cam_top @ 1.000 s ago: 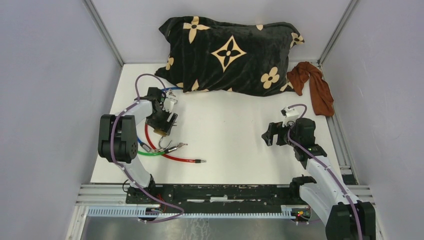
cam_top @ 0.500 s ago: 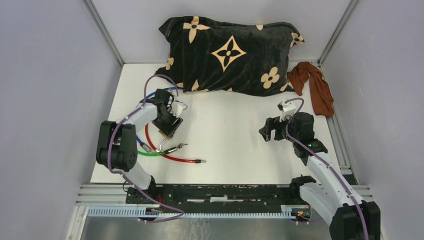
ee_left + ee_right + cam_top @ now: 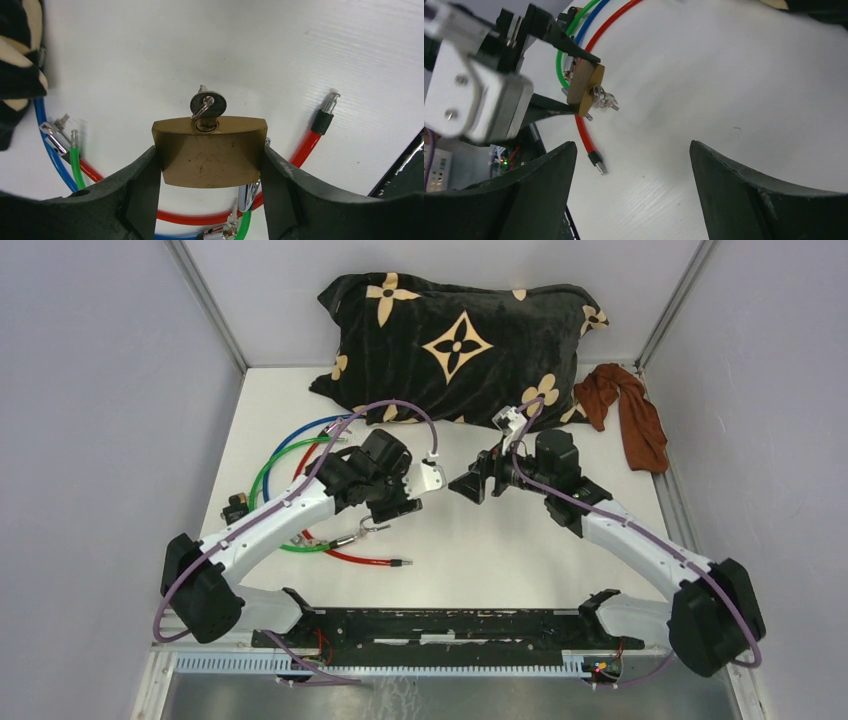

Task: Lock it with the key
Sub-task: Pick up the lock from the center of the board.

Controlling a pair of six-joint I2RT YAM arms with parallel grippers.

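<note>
A brass padlock hangs above the table with my left gripper shut on its two sides. A round-headed key sticks out of its keyhole, pointing away from the wrist. Part of the chrome shackle shows below the body. In the top view my left gripper is near the table's middle and my right gripper faces it from the right, a short gap apart. My right gripper is open and holds nothing. The padlock and key lie ahead of it to the upper left.
Red, green and blue cables loop on the white table left of centre. A small dark object lies at the far left. A black patterned pillow fills the back, with a brown cloth at the back right.
My left gripper closed on the padlock, lifted it and carried it right toward the centre. The right arm swung left and further back to face it, jaws still open.
</note>
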